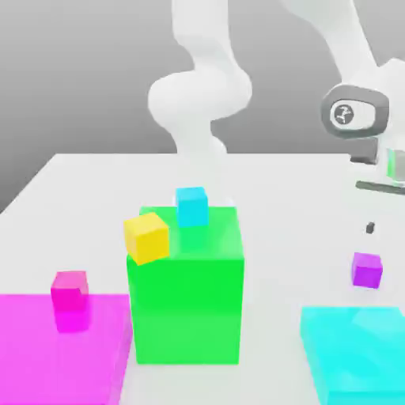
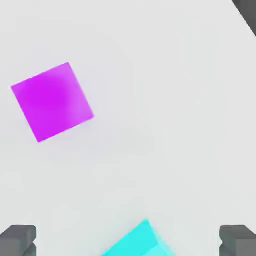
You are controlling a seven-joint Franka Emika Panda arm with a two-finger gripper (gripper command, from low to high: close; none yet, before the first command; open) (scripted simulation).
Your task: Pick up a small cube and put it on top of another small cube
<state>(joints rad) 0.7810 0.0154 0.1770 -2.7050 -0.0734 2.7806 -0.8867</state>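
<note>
The table [image 1: 300, 182] carries a big green block [image 1: 188, 304] and, at 3 o'clock of it, the small cube [image 1: 367, 270], purple and not yet lifted. The hand [image 2: 128, 240] hovers above, fingertips [image 2: 18, 239] wide apart and empty; all steps remain.

I see a big block [image 1: 190, 308] mid-table [image 1: 277, 182] towards the near edge. It carries two cubes: one [image 1: 191, 206] at the back of its top, another [image 1: 147, 237] hanging off its corner on the exterior view's left. Near corners: a slab [image 1: 32, 348] at that left bearing a cube [image 1: 70, 290], and a second slab [image 1: 356, 348] at the right. The small cube [image 1: 367, 270] sits on bare table just behind that.
</note>
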